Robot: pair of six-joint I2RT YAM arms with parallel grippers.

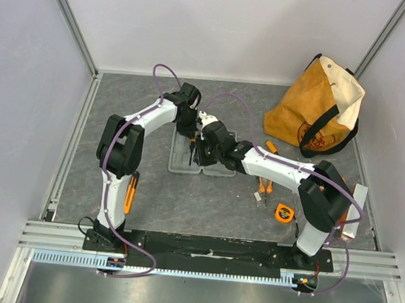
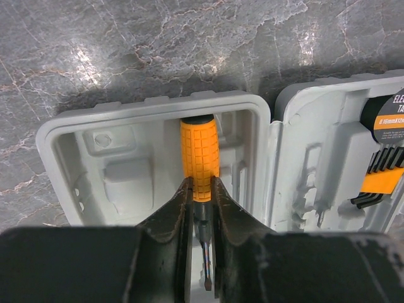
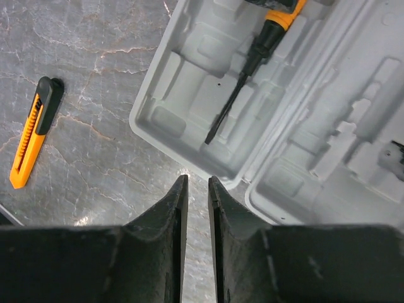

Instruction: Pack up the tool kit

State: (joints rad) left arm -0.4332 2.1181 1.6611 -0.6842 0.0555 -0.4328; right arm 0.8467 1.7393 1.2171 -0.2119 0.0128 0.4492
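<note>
The tool kit [image 1: 180,165] lies open in the middle of the table, a grey case [image 2: 120,173] with moulded slots. My left gripper [image 2: 201,183] is shut on an orange-handled screwdriver [image 2: 199,154], held lengthwise over the left half of the case [image 3: 183,88]. The screwdriver's dark shaft [image 3: 230,107] points toward the near rim. My right gripper [image 3: 197,180] hovers over the case just inside its near edge. Its jaws stand a narrow gap apart with nothing between them. In the top view both grippers [image 1: 190,133] [image 1: 201,150] meet over the case.
An orange utility knife [image 3: 31,142] [image 1: 131,191] lies left of the case. Pliers [image 1: 263,189] and an orange tape measure [image 1: 284,212] lie to the right. A tan canvas bag [image 1: 320,108] stands at the back right. Black hex keys [image 2: 379,170] sit in the right half.
</note>
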